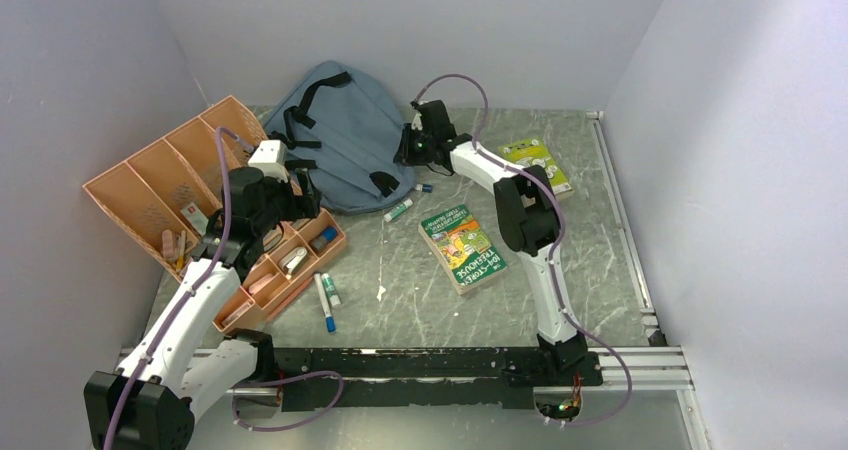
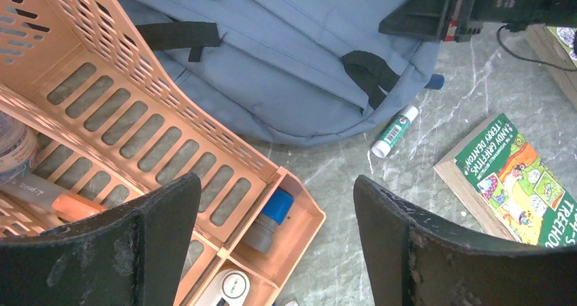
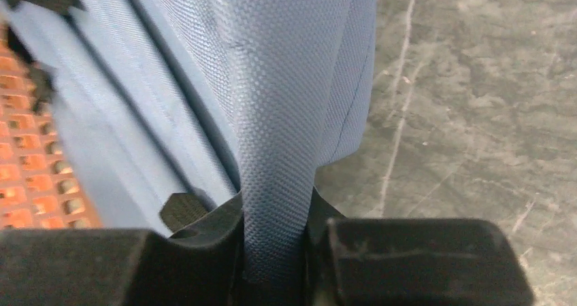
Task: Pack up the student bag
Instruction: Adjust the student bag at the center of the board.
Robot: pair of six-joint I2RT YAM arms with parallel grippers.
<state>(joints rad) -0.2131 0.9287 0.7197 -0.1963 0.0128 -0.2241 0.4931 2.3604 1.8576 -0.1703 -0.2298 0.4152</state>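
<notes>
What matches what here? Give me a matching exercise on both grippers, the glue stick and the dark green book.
Things:
1 left gripper
2 right gripper
3 glue stick
4 dark green book

States:
a shut on student bag fabric
b cover up on the table
c open over the orange tray
d lying beside the bag

Pairs: 1-c; 2-a; 3-d; 4-b

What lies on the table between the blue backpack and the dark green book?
A small white tube with a green label lies there, nearer the student bag than the dark green book. The top and left wrist views show it.
</notes>
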